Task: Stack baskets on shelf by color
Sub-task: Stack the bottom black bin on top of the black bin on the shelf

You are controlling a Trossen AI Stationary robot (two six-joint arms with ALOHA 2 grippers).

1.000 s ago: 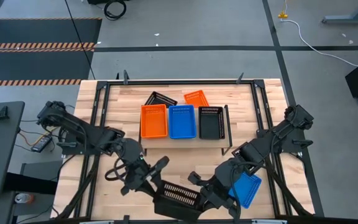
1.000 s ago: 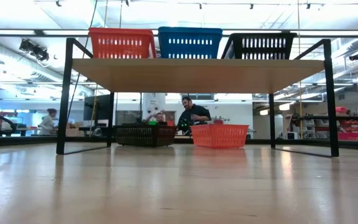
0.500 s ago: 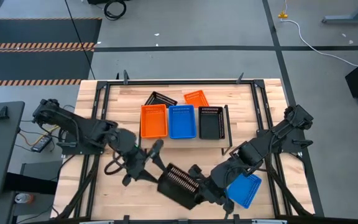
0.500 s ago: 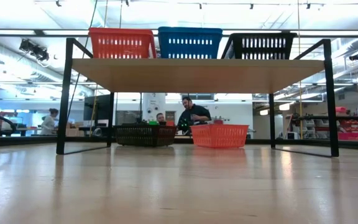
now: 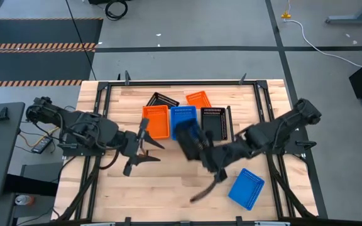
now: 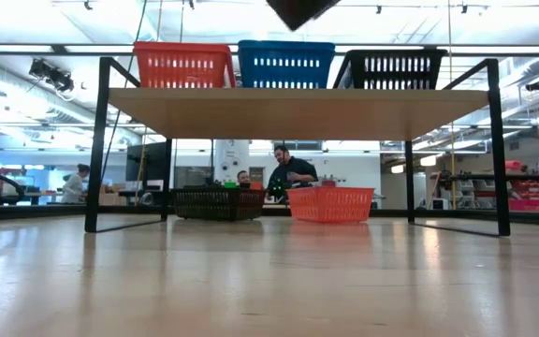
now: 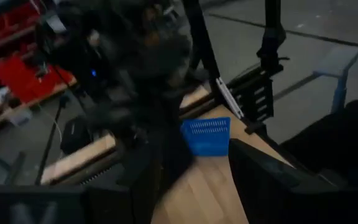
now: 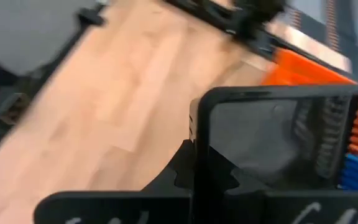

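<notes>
An orange basket [image 5: 156, 122], a blue basket [image 5: 182, 113] and a black basket [image 5: 213, 123] stand in a row on the shelf [image 6: 298, 110]. On the table behind the shelf lie another black basket [image 5: 162, 99] and another orange basket [image 5: 198, 98]. A second blue basket [image 5: 247, 187] lies near the table's front right. My right gripper [image 5: 205, 154] is shut on a blurred black basket [image 5: 190, 139] in the air over the shelf's front edge; its corner [image 6: 298, 9] shows in the low view. My left gripper [image 5: 149, 144] stands open left of it, holding nothing. My right gripper pinches one wall of the black basket [image 8: 195, 146] between its two fingers, coming from the table's near right and slanting down. The basket is lifted clear of table and shelf and sits tilted in the hold. Which wall it is cannot be told.
Black rails [image 5: 99, 125] run along the tabletop's edges. Bare wood lies in front of the shelf, between the two arms. People sit in the room beyond the table's far edge [image 6: 288, 173].
My left gripper has opened, let go of the black basket and drawn back toward the table's far side, rising. My right gripper has carried the basket from the table's near edge toward the shelf, tipping it.
</notes>
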